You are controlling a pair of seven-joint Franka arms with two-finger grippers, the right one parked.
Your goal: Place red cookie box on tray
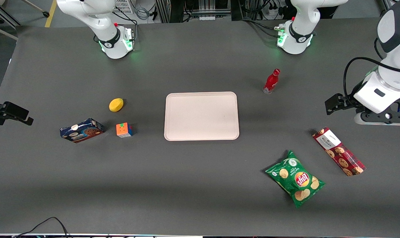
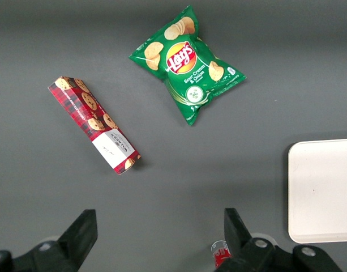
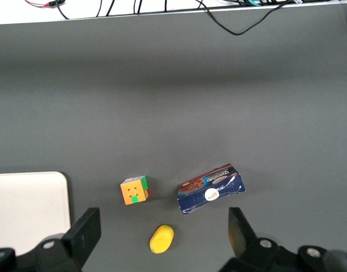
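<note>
The red cookie box (image 1: 339, 151) (image 2: 94, 124) lies flat on the grey table toward the working arm's end, its white label end pointing away from the front camera. The pale pink tray (image 1: 201, 115) (image 2: 323, 190) sits bare at the table's middle. My gripper (image 1: 381, 119) (image 2: 160, 238) hangs above the table, a little farther from the front camera than the box and apart from it. Its fingers are wide open with nothing between them.
A green chips bag (image 1: 295, 178) (image 2: 187, 62) lies beside the box, toward the tray. A red bottle (image 1: 271, 81) (image 2: 220, 252) stands upright between the tray and the arm bases. A blue cookie box (image 1: 82, 130), a colour cube (image 1: 124, 130) and a lemon (image 1: 116, 104) lie toward the parked arm's end.
</note>
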